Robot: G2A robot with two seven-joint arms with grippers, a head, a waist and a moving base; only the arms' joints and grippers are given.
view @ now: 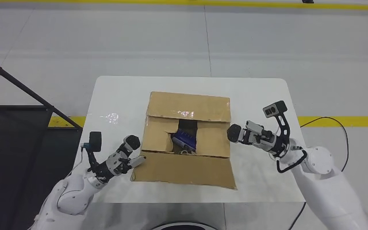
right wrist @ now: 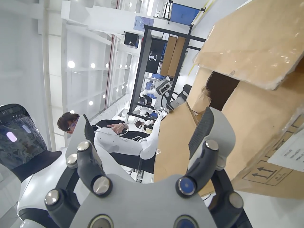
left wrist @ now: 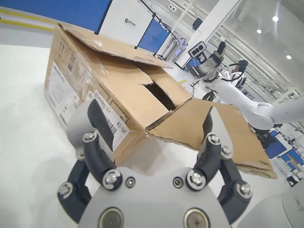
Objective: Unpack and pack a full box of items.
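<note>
Left claw [view: 135,152] spread wide, at 8 o'clock of cardboard box [view: 213,135]; right claw [view: 234,133] also wide, at 3 o'clock. White counter [view: 115,98], grey floor [view: 115,40], yellow lines [view: 339,121]. Box mid-counter, near flap [view: 184,171] splayed outward, torn gap showing blue item [view: 185,138].

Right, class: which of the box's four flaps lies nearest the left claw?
The long flap on the robot's side, splayed outward beside the left claw. The other long flap is at the far side; the short flaps lie between.
</note>
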